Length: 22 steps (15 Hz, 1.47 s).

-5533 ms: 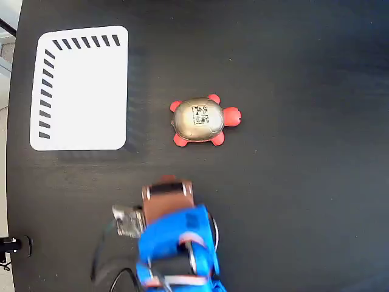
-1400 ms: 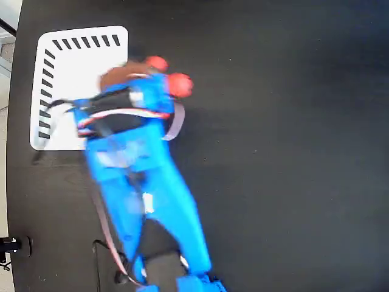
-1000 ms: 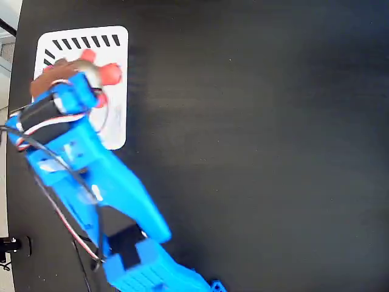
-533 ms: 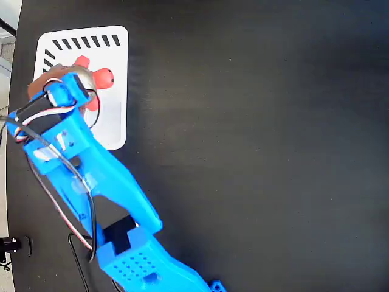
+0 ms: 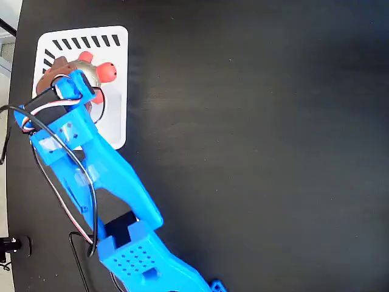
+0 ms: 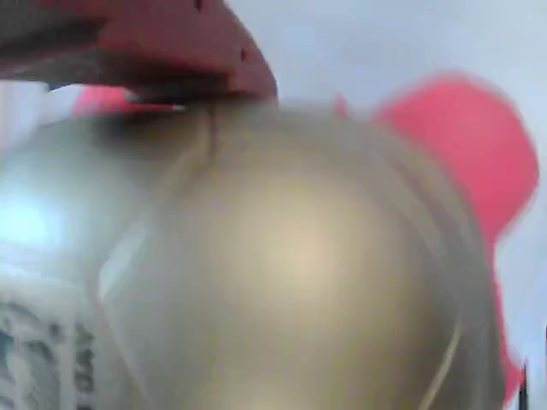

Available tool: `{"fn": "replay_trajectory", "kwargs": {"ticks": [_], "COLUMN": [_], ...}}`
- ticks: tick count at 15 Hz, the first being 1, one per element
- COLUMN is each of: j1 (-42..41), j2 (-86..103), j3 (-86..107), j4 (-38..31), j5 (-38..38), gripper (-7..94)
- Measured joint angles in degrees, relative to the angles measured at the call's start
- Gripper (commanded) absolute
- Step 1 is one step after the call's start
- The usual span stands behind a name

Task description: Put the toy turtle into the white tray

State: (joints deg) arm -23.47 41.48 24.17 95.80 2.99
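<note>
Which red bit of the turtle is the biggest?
The round head, poking out right of the shell in the fixed view. The foot above it is smaller. All lie over the white tray.

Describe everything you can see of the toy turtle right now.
The toy turtle has a domed, metallic gold-grey shell that fills the blurred wrist view, and a red-pink head and feet. In the fixed view it sits over the upper part of the white tray, just below the black stripes, half hidden by the blue arm. The gripper is right at it; whether it is gripped cannot be told.

Readable text: "DAY", sideways; rest of toy turtle marker (wrist view) too blurred.
</note>
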Motion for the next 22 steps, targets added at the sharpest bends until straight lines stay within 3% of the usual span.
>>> {"fn": "replay_trajectory", "kwargs": {"ticks": [4, 5, 6, 7, 8, 12, 15, 19, 22], "j1": [0.18, 0.0, 0.09, 0.18, 0.26, 1.93, 4.22, 11.25, 17.31], "j2": [0.0, 0.0, 0.0, 0.26, 1.58, 18.81, 41.04, 77.96, 101.34], "j3": [1.49, 1.49, 1.49, 1.49, 1.49, 12.83, 37.18, 87.71, 119.36], "j4": [-1.23, -1.05, -1.14, -1.41, -1.41, -5.19, -16.87, -40.69, -47.64], "j5": [-0.09, -0.09, -0.09, 0.09, 0.97, 4.92, 7.12, 6.86, 3.16], "gripper": [67, 61, 46, 13, 0, 0, 0, 0, 0]}}
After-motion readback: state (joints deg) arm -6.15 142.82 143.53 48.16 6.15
